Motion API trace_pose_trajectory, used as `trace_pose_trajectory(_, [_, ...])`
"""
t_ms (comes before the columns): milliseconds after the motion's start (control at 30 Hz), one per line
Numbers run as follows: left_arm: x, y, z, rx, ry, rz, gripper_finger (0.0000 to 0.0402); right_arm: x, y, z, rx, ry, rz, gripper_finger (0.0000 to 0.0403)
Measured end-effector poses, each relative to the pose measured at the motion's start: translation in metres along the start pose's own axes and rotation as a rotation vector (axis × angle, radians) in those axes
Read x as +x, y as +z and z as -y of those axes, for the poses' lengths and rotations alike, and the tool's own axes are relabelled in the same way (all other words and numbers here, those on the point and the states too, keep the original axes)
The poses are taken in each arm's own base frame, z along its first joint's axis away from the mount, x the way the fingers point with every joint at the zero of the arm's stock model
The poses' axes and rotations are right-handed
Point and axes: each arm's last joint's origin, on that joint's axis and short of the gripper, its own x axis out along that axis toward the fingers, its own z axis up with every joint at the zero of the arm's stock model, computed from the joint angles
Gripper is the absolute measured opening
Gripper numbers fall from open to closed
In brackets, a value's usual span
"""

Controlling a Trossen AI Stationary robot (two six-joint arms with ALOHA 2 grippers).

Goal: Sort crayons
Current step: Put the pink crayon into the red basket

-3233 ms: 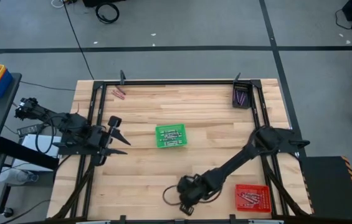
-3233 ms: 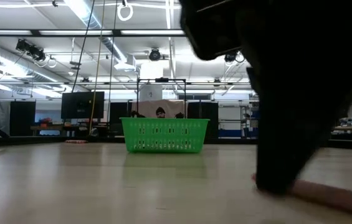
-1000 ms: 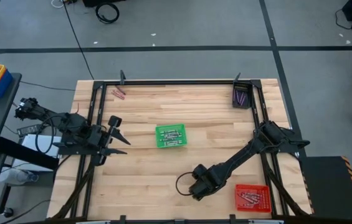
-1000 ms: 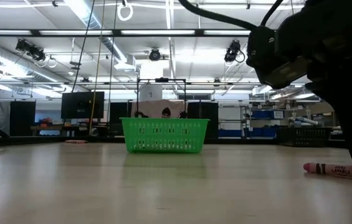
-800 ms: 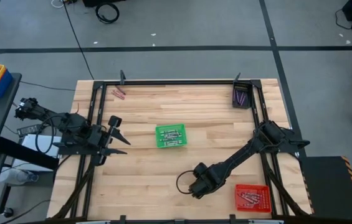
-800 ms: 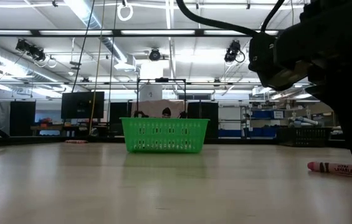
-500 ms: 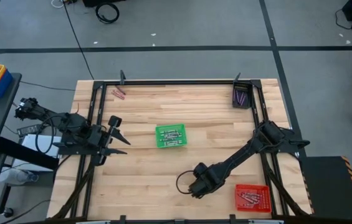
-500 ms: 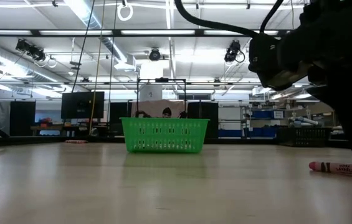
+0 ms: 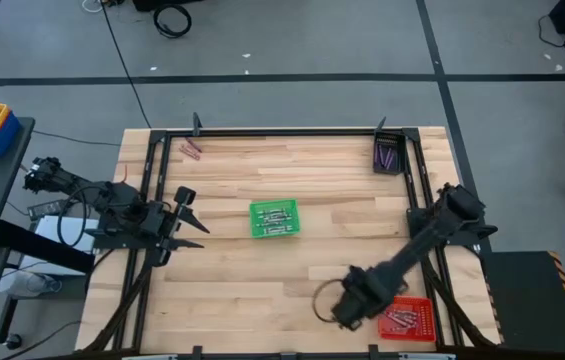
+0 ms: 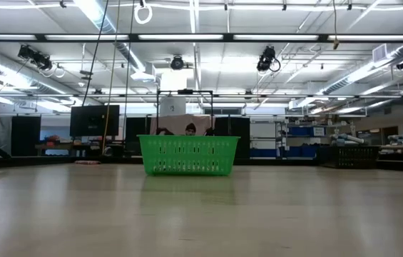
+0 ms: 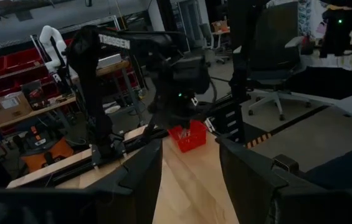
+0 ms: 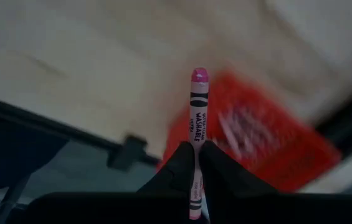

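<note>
My right gripper (image 9: 350,303) is near the table's front edge, just left of the red tray (image 9: 405,317). It is shut on a pink crayon (image 12: 199,106). The red tray holds several crayons. A green tray (image 9: 275,219) with crayons sits mid-table and also shows in the low view (image 10: 188,155). A dark tray (image 9: 387,155) with purple crayons stands at the far right corner. Two reddish crayons (image 9: 191,151) lie on the table at the far left. My left gripper (image 9: 188,217) waits open at the table's left side. My right gripper pinches the pink crayon between its two fingers (image 12: 185,163). They close on the wrapped body's rear part (image 12: 198,140). The crayon lies along the fingers, and its pink tip (image 12: 199,76) sticks out well past the fingertips. It is lifted clear of the table.
A dark metal frame (image 9: 282,131) runs along the table's far and side edges. Bare wood lies between the green tray and the red tray. The left wrist view shows the right arm (image 11: 182,81) over the red tray (image 11: 188,137).
The pink crayon lay on the table beside my right gripper. Now the gripper has it and has lifted it off the table. The gripper has gone toward the table's right edge, up to the red tray, and has left the low view.
</note>
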Motion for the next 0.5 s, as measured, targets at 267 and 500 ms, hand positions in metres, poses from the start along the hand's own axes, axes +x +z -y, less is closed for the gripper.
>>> trace_pose_trajectory(267, [0.0, 0.0, 0.0, -0.026, 0.0, 0.001, 0.0173, 0.03, -0.059, 0.021, 0.172, -0.086, -0.022, 0.0029])
trace_pose_trajectory(500, [0.0, 0.0, 0.0, -0.025, 0.001, 0.003, 0.0173, 0.074, -0.058, 0.034, 0.249, -0.107, -0.008, 0.0057])
